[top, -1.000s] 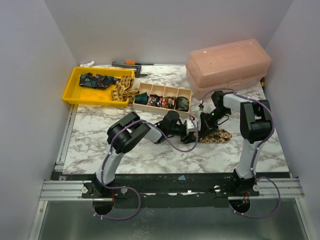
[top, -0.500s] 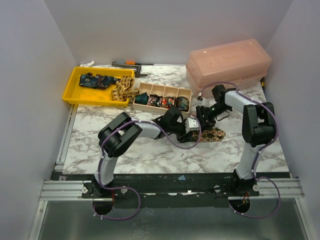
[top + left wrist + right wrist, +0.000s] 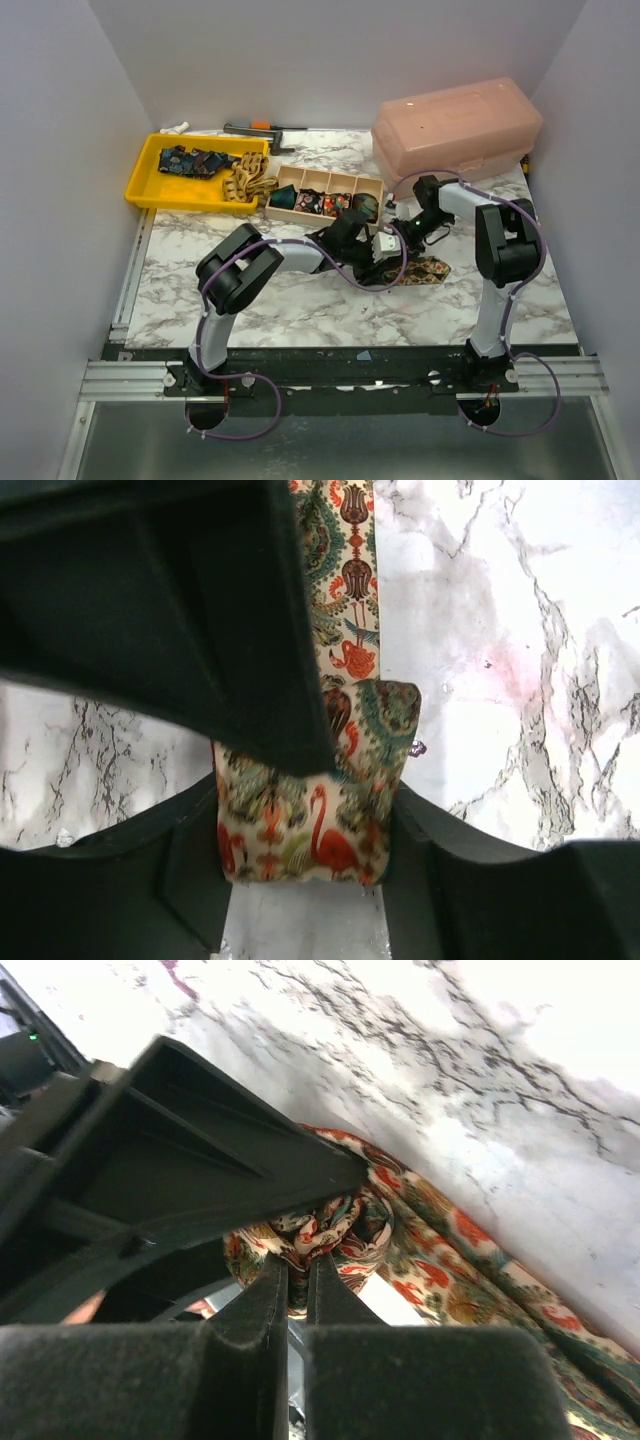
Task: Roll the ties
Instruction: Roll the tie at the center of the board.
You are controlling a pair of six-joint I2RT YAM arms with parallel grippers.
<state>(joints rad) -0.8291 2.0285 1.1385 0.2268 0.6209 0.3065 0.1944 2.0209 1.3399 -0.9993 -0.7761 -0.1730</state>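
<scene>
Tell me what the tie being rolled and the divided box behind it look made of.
The tie: soft cloth, possibly silk, matte; it folds limply and carries a flamingo pattern. The divided box: likely bare light wood; thin tan walls, no gloss.

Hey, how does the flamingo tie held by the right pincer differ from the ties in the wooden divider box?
The flamingo tie is only partly coiled, its tail flat on the marble table; the boxed ties are full compact coils. The right pincer grips the flamingo tie; the boxed ties sit untouched. It is cream and red; they look darker. All are patterned cloth.
</scene>
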